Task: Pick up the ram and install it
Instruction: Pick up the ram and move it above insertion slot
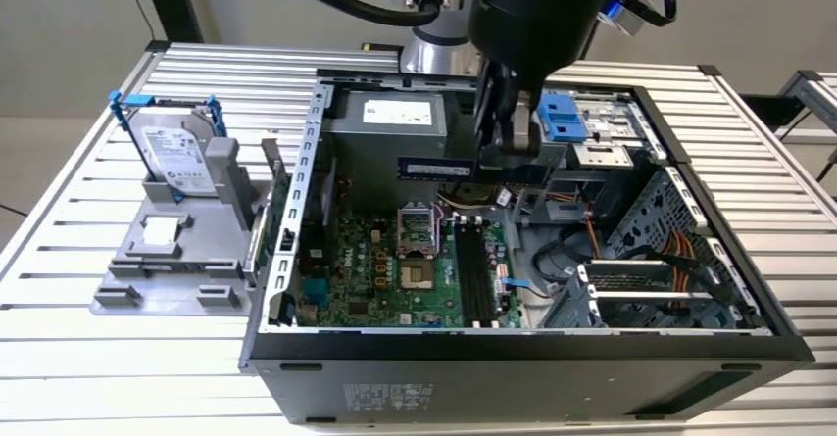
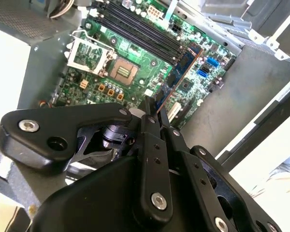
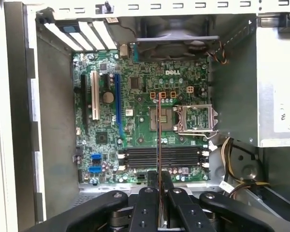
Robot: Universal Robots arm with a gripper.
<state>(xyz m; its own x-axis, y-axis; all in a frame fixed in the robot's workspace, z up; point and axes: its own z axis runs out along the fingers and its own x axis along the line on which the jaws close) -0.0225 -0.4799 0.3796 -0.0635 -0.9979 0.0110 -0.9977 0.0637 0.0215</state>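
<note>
One ram (image 3: 158, 140) clamped in hand (image 3: 158, 191), edge-on, clear above motherboard (image 3: 135, 133)

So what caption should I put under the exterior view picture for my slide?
The end effector holds the ram over the motherboard in the open case.

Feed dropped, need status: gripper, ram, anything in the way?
Gripper shut on ram. Ram high over motherboard, not seated. Slots unfilled, path down looks open.
</note>
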